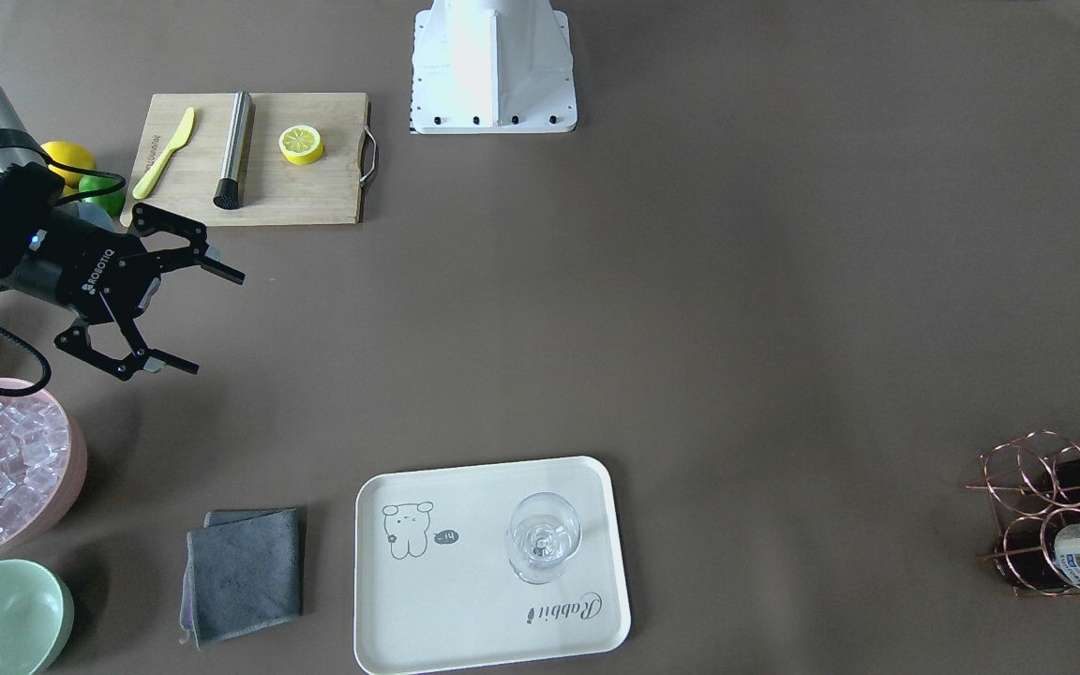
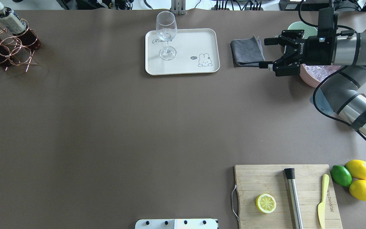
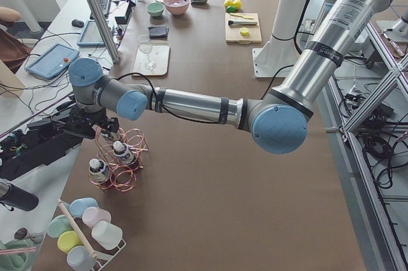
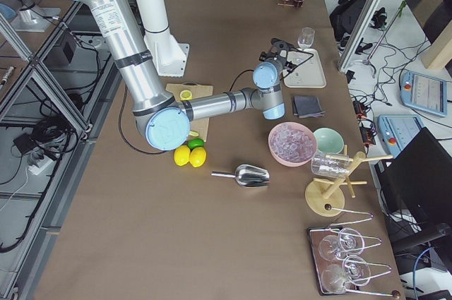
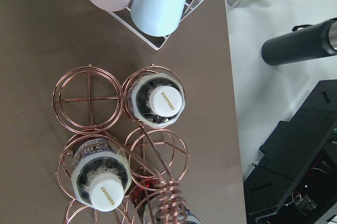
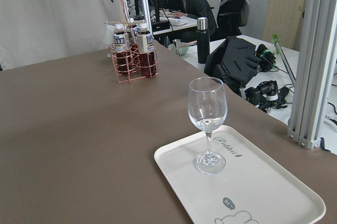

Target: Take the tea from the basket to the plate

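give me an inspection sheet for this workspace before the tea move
surface: brown table, no spills seen
job's things: tea upright in basket cells; plate holds only a glass
clutter: cloth; board with lemon half, muddler, knife; lemons, lime; ice bowl; green bowl
grippers: left pincer above the basket, open; right pincer open, empty, near the cloth
cables: black cable loops at the right wrist
surroundings: cups and flask beside the basket; person seated beyond the table
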Available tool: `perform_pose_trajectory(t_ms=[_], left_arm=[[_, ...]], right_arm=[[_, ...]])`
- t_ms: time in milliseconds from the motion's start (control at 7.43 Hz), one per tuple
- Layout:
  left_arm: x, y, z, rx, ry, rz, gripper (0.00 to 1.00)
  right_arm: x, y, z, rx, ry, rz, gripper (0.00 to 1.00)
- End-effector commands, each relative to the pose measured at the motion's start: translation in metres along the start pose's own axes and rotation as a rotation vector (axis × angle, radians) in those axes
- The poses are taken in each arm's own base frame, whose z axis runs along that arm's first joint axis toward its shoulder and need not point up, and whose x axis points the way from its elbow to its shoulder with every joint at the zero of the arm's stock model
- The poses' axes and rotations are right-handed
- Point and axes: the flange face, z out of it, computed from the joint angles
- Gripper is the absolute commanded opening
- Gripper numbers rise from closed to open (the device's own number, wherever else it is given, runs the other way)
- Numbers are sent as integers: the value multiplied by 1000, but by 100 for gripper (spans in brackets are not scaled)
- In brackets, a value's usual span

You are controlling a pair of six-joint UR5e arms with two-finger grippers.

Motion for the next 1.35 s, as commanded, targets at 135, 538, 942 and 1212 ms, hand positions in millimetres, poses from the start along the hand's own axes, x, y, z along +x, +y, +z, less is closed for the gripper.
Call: perform_pose_trajectory(t_ms=[135, 538, 942, 1212], left_arm=[[-7, -1, 10, -6, -17, -51, 80], [-5, 9, 12, -14, -3, -66, 50], [-8, 10, 9, -15, 1, -51, 0], [-4, 18, -14, -27, 23, -48, 0]], right_arm=[[-30, 21, 0, -48, -144, -7, 99], [-36, 22, 7, -47, -161, -9, 99], [-40, 21, 13, -45, -171, -9, 99], [-41, 18, 18, -41, -177, -13, 99]])
